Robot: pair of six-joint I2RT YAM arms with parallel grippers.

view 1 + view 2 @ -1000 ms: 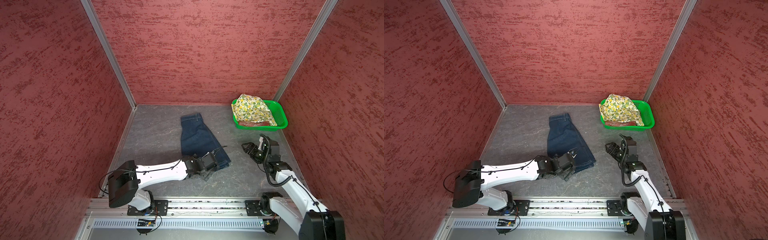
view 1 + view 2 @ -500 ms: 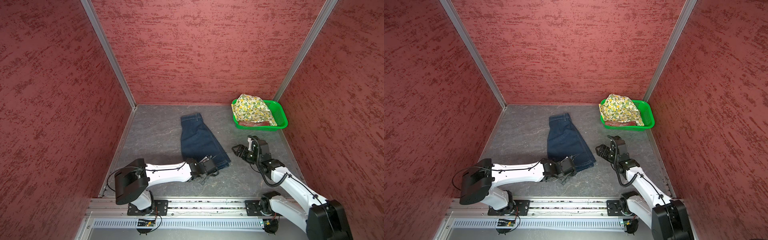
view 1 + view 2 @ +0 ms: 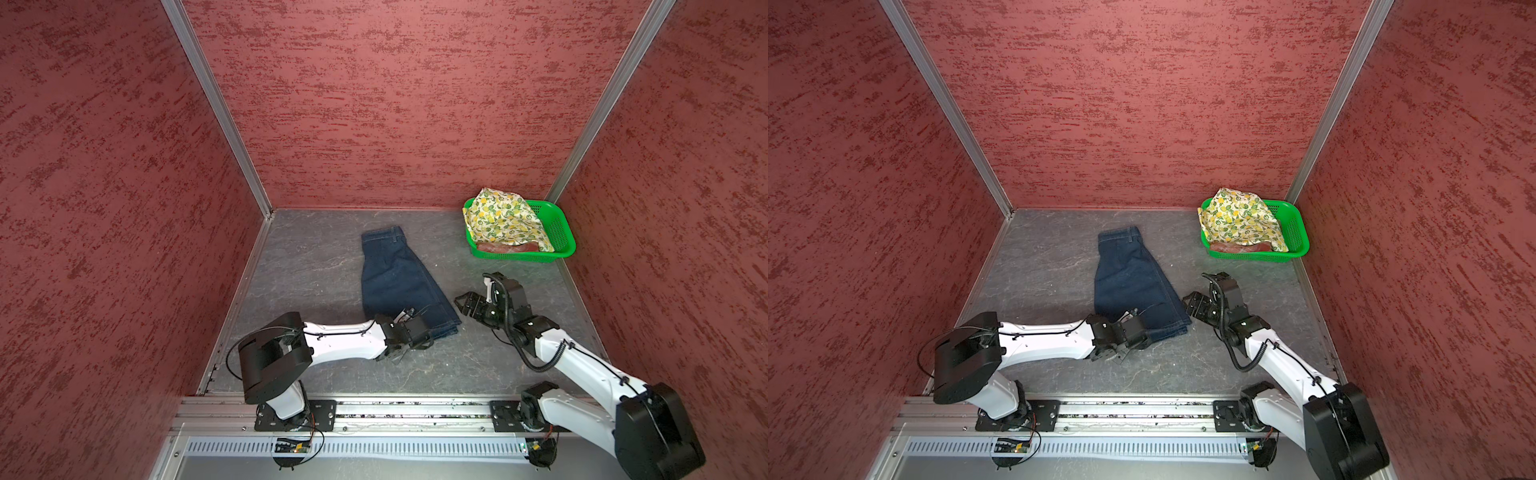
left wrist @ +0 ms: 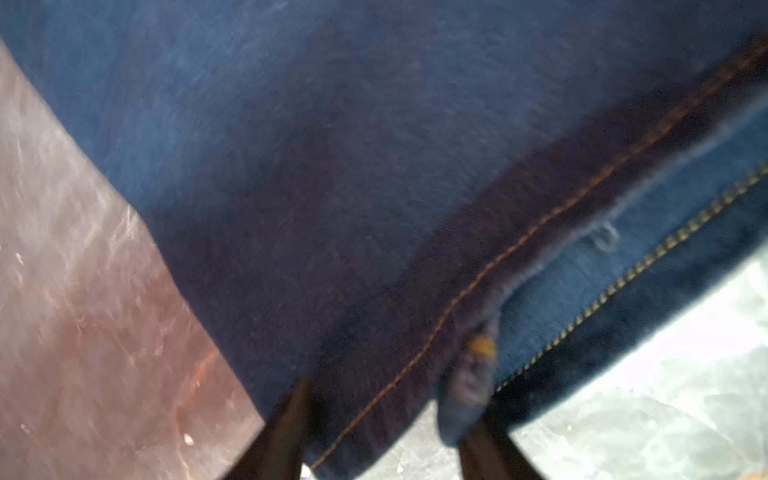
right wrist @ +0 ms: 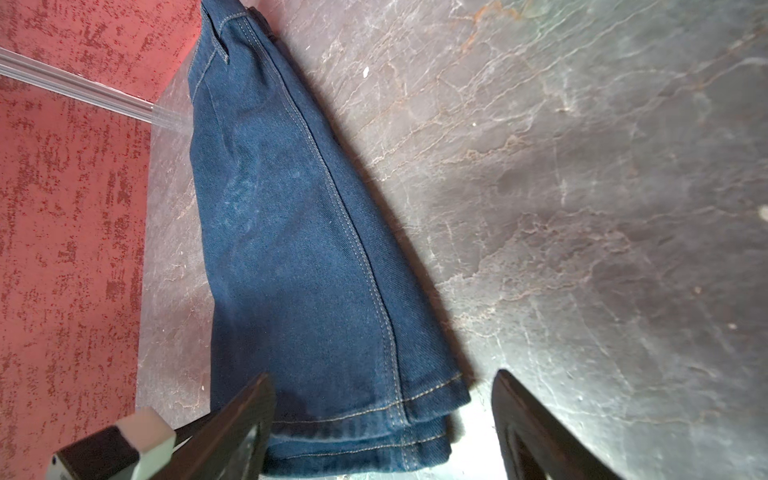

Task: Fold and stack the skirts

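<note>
A dark navy denim skirt [image 3: 395, 278] [image 3: 1129, 278] lies folded lengthwise on the grey floor, waistband far, hem near. My left gripper [image 3: 428, 336] [image 3: 1142, 332] sits low at the near hem. In the left wrist view its jaws [image 4: 386, 399] stand partly apart astride the stitched hem [image 4: 478, 286], with floor showing between them. My right gripper [image 3: 459, 306] [image 3: 1187, 305] is open at the hem's right corner. In the right wrist view its fingers [image 5: 382, 374] straddle that corner [image 5: 415, 411] without touching it. The lemon-print skirt [image 3: 503, 220] and a strip of rust-red skirt [image 3: 507, 248] lie in the basket.
A green perforated basket [image 3: 561, 232] [image 3: 1296, 232] stands in the far right corner. Red textured walls close in the floor on three sides. An aluminium rail [image 3: 415, 409] carrying both arm bases runs along the near edge.
My right gripper has moved left and lower, up to the denim hem's right corner. My left gripper has settled at the near hem and its jaws have narrowed.
</note>
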